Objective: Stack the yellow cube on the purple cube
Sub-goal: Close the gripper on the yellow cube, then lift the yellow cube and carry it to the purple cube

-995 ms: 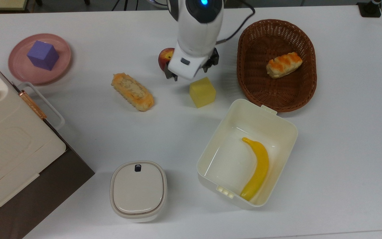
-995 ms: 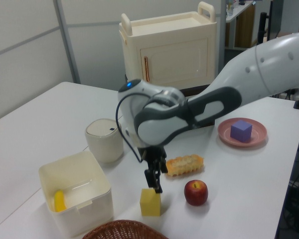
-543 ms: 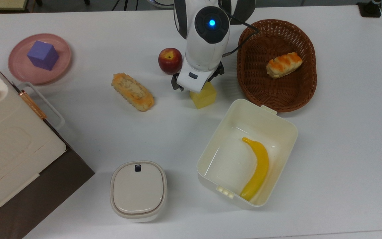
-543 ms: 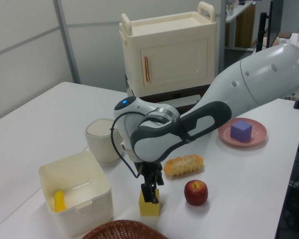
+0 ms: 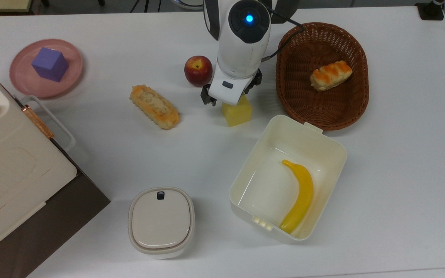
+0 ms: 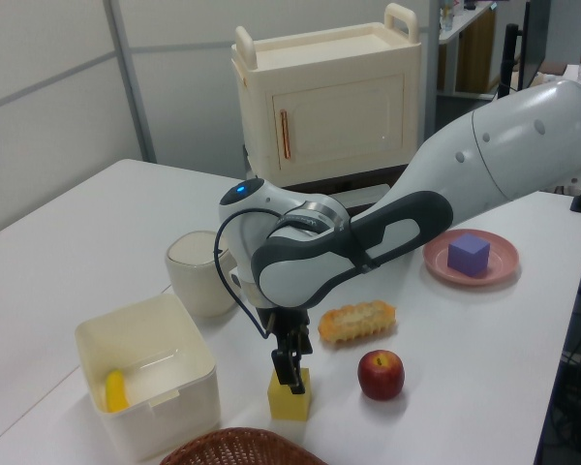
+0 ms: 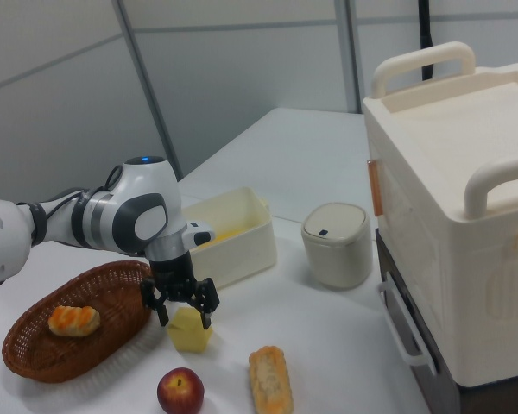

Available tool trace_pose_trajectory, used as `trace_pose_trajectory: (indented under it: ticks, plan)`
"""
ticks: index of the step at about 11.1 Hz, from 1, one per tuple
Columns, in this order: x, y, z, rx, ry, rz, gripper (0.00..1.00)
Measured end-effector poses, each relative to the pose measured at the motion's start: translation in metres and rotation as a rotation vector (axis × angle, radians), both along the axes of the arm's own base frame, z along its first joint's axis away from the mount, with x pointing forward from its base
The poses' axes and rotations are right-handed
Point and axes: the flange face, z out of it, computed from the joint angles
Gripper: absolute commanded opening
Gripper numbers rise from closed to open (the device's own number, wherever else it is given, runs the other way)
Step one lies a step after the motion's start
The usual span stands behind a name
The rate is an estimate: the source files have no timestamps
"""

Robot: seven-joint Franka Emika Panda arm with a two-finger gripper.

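The yellow cube [image 5: 238, 113] stands on the white table between the apple and the white box; it also shows in the left view [image 6: 289, 399] and the right view [image 7: 191, 335]. My gripper [image 5: 231, 92] hangs straight over it, open, with one dark finger on each side of the cube's top [image 7: 186, 312]. In the left view the fingers [image 6: 291, 370] reach down to the cube's upper edge. The purple cube [image 5: 50, 64] sits on a pink plate [image 5: 21, 83] at the top view's far left, well away from the gripper, and appears on that plate in the left view [image 6: 468, 254].
A red apple [image 5: 198, 70] lies just beside the gripper. A bread roll [image 5: 154, 107] lies between the gripper and the plate. A brown basket [image 5: 357, 96] holds a bun [image 5: 330, 75]. The white box [image 5: 245, 170] holds a banana [image 5: 299, 197]. A lidded canister [image 5: 161, 222] and cream cabinet [image 5: 10, 166] stand nearby.
The gripper moved slightly toward the top view's right and lowered around the yellow cube's top. The cube and the other things stayed put.
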Motion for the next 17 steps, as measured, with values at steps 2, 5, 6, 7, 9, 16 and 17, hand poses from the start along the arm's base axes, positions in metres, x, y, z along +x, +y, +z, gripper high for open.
trace_pose_trajectory:
  ticks: [2,5,6,7,9,16,17]
  plan:
    - [0.000,0.000,0.000,0.001,0.000,0.006,1.00]
    - [0.001,0.006,-0.013,0.001,0.011,0.010,0.97]
    - [0.002,0.008,-0.019,0.001,0.011,0.007,0.77]
    - [0.003,0.008,-0.022,0.000,0.008,-0.002,0.59]
    - [0.005,0.007,-0.020,0.001,0.001,-0.006,0.49]
    - [0.007,-0.064,0.039,-0.097,-0.011,-0.059,0.48]
    - [0.006,-0.101,0.059,-0.092,-0.026,-0.083,0.48]
